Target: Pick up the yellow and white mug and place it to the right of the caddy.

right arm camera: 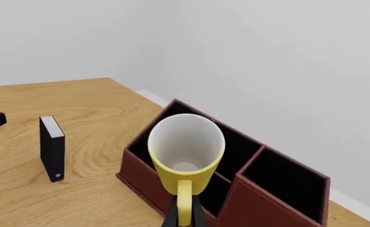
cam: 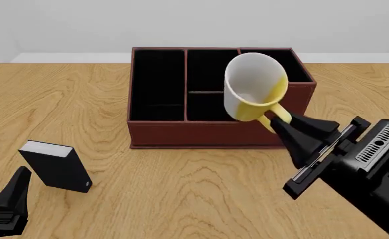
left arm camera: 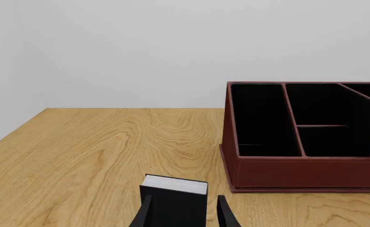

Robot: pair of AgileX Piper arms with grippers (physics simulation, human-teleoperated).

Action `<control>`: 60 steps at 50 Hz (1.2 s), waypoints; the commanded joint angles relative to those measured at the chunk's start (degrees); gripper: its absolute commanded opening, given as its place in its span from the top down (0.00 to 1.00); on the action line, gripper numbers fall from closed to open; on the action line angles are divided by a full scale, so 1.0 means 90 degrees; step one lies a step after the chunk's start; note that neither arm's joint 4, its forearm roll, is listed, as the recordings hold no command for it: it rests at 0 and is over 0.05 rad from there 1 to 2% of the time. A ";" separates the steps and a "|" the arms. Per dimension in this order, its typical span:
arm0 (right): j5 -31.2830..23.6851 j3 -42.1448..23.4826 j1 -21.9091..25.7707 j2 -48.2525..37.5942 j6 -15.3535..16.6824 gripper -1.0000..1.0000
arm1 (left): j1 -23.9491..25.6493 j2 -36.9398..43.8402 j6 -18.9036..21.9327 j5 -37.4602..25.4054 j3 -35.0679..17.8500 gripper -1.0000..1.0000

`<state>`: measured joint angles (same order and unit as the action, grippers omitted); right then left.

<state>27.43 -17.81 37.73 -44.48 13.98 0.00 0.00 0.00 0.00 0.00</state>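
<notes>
A light wooden table (cam: 201,189) with bold grain meets a plain pale wall (cam: 194,20). Right of centre in the front view, the right gripper (cam: 274,121) is clamped on the handle of the yellow and white mug (cam: 253,84), lifted and tilted over the caddy (cam: 214,132). At lower left, the left gripper (left arm camera: 183,215) hangs parted and empty by a small black box (cam: 55,167)

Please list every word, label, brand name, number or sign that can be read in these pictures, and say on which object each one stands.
None can be read in any view.
The yellow and white mug, the caddy and the small black box carry no print.
The right arm's housing shows only a ribbed grille, not text.
A tiny pale dot on the box is too small to read.
</notes>
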 commanded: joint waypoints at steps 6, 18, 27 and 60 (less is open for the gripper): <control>-0.0428 -0.0049 -0.0287 0.0553 -0.0040 1.00 | 0.0000 0.0000 0.0000 0.0000 0.0000 0.00; -0.0745 -0.0103 -0.0488 0.0890 -0.0066 1.00 | 0.0000 0.0000 0.0000 0.0000 0.0000 0.00; -0.0998 -0.0159 -0.0650 0.1140 -0.0078 1.00 | 0.0000 0.0000 0.0000 0.0000 0.0000 0.00; -0.1411 -0.0281 -0.1167 0.1480 0.0062 1.00 | 0.0000 0.0000 0.0000 0.0000 0.0000 0.00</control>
<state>15.67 -19.76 28.64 -32.15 14.56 0.00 0.00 0.00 0.00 0.00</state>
